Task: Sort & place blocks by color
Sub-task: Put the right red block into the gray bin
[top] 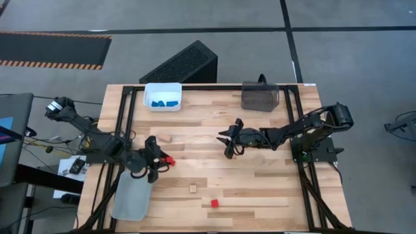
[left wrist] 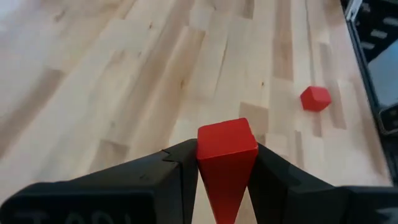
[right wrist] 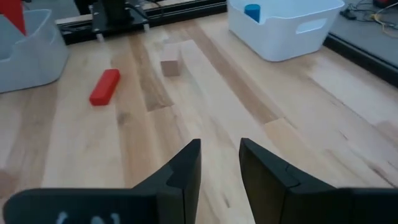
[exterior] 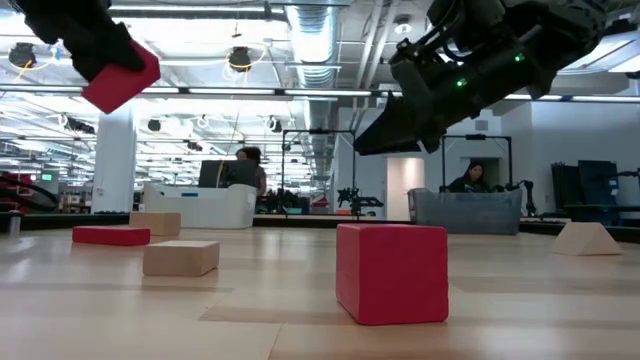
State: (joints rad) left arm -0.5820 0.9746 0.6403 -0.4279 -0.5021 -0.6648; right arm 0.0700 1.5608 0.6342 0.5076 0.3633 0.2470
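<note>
My left gripper (top: 158, 160) is shut on a red block (left wrist: 227, 140) and holds it in the air (exterior: 120, 75) beside the grey bin (top: 133, 195). Below it a red bar (right wrist: 104, 86) lies flat on the table, with a wood cube (right wrist: 170, 65) close by. A red cube (top: 214, 203) and a wood block (top: 193, 188) sit toward the near edge. The white bin (top: 162, 96) at the far left holds blue blocks (top: 164, 102). My right gripper (right wrist: 219, 165) hovers open over the table's middle with nothing between its fingers. My left gripper pinches the red block by two opposite sides (left wrist: 205, 165) between its two fingers. The block's end face (left wrist: 227, 137) stands out past the fingertips. The fingers slant downward toward the table's right. The block is lifted clear of the table and tilted.
A dark tinted bin (top: 260, 96) stands at the far edge, right of the white bin. A wood wedge (exterior: 585, 238) rests on the right side. Black frame rails (top: 123, 123) run along the table's left and right edges. Bare wood lies between the two grippers.
</note>
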